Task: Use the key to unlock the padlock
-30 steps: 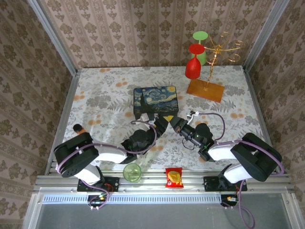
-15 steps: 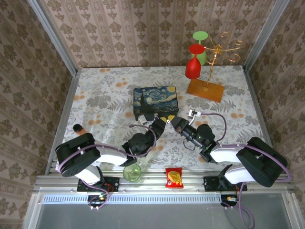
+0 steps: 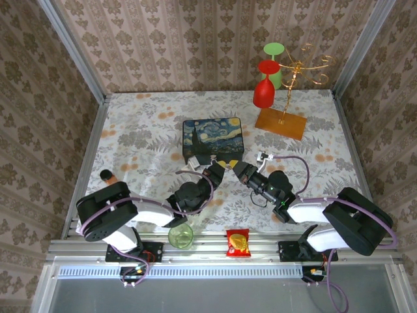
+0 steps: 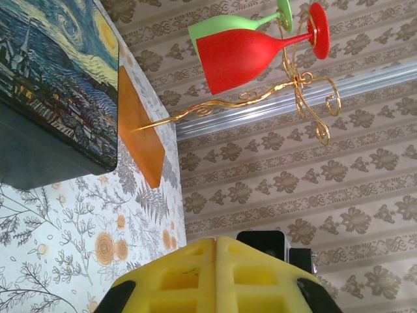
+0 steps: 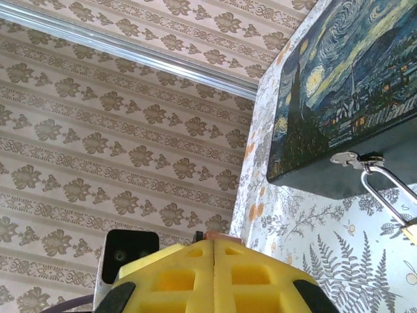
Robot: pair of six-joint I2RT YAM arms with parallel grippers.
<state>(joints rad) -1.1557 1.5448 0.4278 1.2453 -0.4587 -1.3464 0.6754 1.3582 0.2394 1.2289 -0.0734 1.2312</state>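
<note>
Just now, in the overhead view, the left arm's jaws have been brought together; the right arm's jaws, also together, are seen close beside them, just before the starry-night box. No key can be made out, so unlocking is judged not yet begun.

From the left wrist, yellow pads are pressed shut, with the box up-left of them.

From the right wrist, the padlock is hung up-right of the shut jaws, on the box's hasp. A flowered worktop and damask-papered walls are shown.
</note>
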